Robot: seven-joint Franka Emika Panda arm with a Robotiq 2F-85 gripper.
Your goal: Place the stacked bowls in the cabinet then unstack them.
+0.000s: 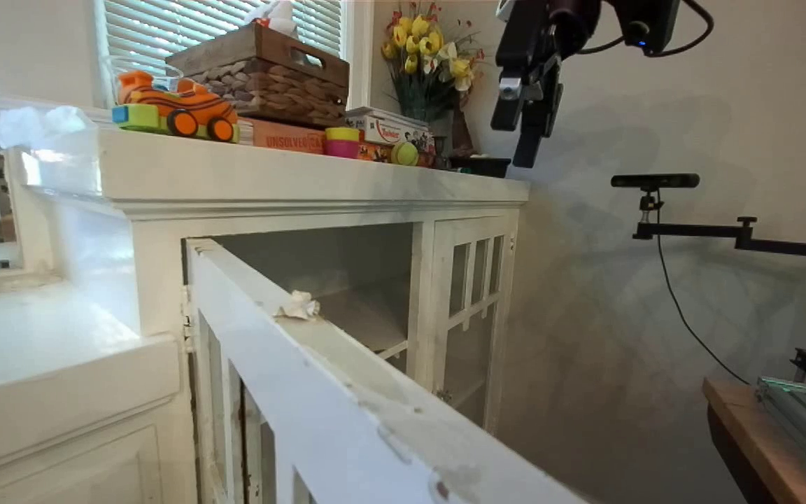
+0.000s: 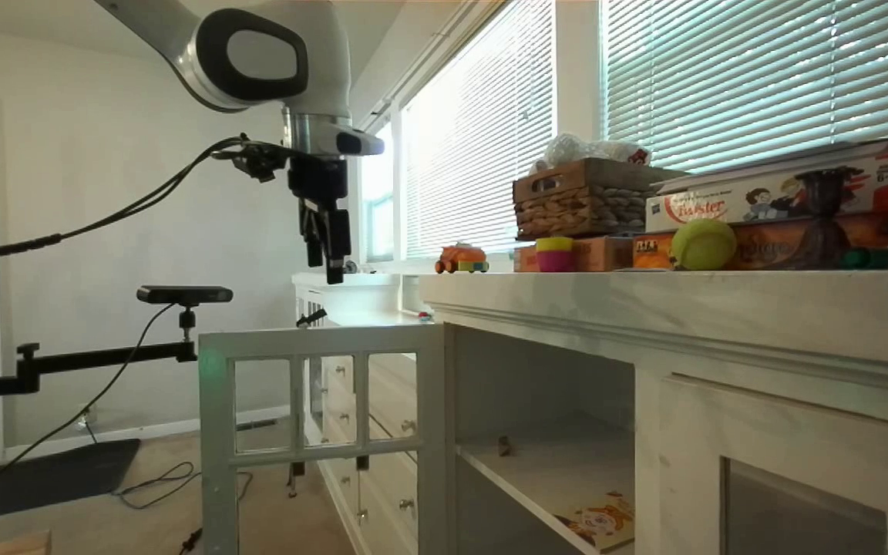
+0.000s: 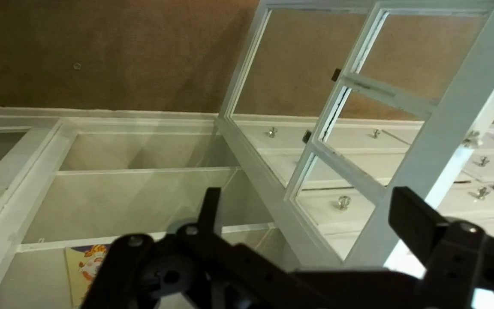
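Note:
The stacked bowls (image 2: pixel 554 254), a small yellow one on a pink one, rest on the top of the cream-white cabinet (image 2: pixel 536 294). They also show as a yellow and pink stack (image 1: pixel 343 142) near the top's front edge. One glass-paned door (image 1: pixel 375 399) of the cabinet stands swung out, exposing the inner shelf (image 2: pixel 529 470). My gripper (image 2: pixel 324 271) points down in the air in front of the cabinet, apart from the bowls. In the wrist view the gripper (image 3: pixel 307 193) is wide open with nothing held, the open door below it. The bowls are out of that view.
An orange toy train (image 1: pixel 175 108), a woven basket (image 2: pixel 586 199), game boxes, a tennis ball (image 2: pixel 704 244) and a flower vase (image 1: pixel 420 98) crowd the cabinet top. A printed card (image 2: pixel 604 518) lies on the shelf. A camera on a black arm (image 2: pixel 185 294) stands beyond the door.

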